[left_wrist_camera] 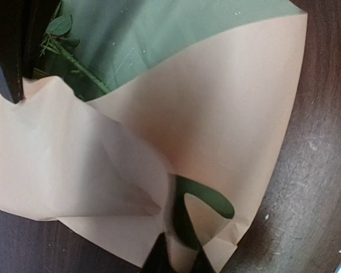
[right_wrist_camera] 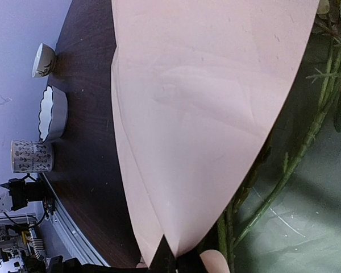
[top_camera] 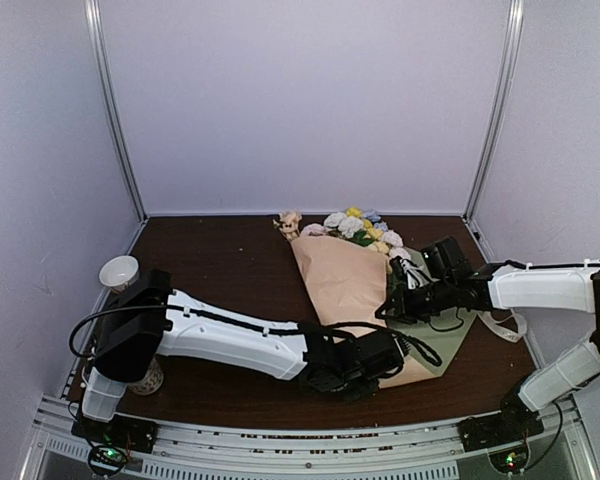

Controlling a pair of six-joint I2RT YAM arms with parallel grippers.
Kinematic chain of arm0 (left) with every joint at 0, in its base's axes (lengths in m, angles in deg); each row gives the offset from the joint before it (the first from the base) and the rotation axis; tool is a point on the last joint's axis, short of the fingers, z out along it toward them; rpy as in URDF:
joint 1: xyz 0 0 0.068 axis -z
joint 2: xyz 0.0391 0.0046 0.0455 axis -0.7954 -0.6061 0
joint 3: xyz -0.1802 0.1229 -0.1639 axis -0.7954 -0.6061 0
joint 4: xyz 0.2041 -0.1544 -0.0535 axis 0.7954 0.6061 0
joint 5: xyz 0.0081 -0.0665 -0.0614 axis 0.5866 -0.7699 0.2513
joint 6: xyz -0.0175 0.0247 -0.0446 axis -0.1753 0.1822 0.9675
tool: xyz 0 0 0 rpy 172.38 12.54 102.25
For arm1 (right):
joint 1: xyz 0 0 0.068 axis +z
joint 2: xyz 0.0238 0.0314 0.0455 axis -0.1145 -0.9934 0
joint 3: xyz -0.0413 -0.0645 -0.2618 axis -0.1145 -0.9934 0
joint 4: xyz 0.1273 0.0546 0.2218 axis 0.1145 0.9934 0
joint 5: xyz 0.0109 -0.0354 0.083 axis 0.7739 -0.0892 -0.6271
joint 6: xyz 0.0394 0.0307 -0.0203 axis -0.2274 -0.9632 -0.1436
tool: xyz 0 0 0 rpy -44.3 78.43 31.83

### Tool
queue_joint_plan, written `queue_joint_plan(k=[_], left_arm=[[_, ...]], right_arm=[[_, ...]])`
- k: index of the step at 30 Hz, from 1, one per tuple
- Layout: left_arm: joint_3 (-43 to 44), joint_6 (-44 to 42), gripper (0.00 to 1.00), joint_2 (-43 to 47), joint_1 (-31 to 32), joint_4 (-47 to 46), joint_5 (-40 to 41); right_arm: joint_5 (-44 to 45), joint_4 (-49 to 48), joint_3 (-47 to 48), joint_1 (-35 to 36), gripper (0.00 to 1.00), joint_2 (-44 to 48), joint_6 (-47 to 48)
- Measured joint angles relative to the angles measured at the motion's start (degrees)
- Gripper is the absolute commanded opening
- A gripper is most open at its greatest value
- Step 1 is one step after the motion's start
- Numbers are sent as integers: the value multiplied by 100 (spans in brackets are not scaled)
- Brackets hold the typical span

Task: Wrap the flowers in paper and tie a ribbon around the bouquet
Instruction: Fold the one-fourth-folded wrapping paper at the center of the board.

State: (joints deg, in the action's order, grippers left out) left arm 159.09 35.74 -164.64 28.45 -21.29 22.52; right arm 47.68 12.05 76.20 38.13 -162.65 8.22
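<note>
left gripper [left_wrist_camera: 179, 263] is nearest, at the cone's bottom tip. Jaws are narrow with a curled paper [left_wrist_camera: 227, 119] edge between them. Reads as a pinch, there to pin the tail of the wrap.
right gripper [right_wrist_camera: 166, 257] is just beyond, on the right edge. Jaws are closed on a peach corner, holding the flap over the stems [right_wrist_camera: 298, 153].
My guess: a two-point hold so the fold doesn't spring open before tying.
bouquet [top_camera: 348, 265] lies mid-table on a diagonal, tip toward the arms, flowers [top_camera: 358, 225] fanned at the far end. Green side shows only along the right, by the right gripper.

Unclear:
- No ribbon around the cone. Pale loop [top_camera: 510, 330] on the table [top_camera: 220, 260] by the right arm could be it or a cable, too small to tell.
- Dark block [left_wrist_camera: 8, 51] top-left in the left wrist view is cut off, can't identify.
- Left jaw contact is blurred.
- Left forearm hides the bowl [right_wrist_camera: 51, 112] from above. Cup [top_camera: 118, 272] and mug [top_camera: 150, 378] sit well left, apart from the work.
</note>
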Motion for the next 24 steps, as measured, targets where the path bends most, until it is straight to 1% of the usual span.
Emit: queue_joint_plan(k=[1,3,6,8,12,14,15,18,21,24], left_arm=[[-11,22,0,0,-4,-57,-48],[-15,74,0,4,-24,-164,-122],[-90,197,0,50,-72,-264,-201],[-243,328,0,146,-94,-341,-225],[-708,627,0,463,-118,-555,-245],[-887,785,0,590,-129,-649,-245],[-942,852,0,627,-133,-699,-243],[-1040,1047,0,660,-140,-844,-245],[-1147,1185,0,680,-144,-946,-240],[-1316,1292,0,761,-144,-1019,-232]], right_arm=[[0,17,9,4,12,2,15],[0,92,42,11,18,4,39],[55,326,127,11,22,98,170],[184,597,175,11,23,334,286],[538,1182,179,24,24,1161,470],[680,1316,70,59,24,1600,461],[739,1340,-46,98,24,1808,439],[758,1375,-614,323,20,2334,256],[719,1287,-1266,573,17,2535,-68],[597,986,-1781,822,15,2485,-402]])
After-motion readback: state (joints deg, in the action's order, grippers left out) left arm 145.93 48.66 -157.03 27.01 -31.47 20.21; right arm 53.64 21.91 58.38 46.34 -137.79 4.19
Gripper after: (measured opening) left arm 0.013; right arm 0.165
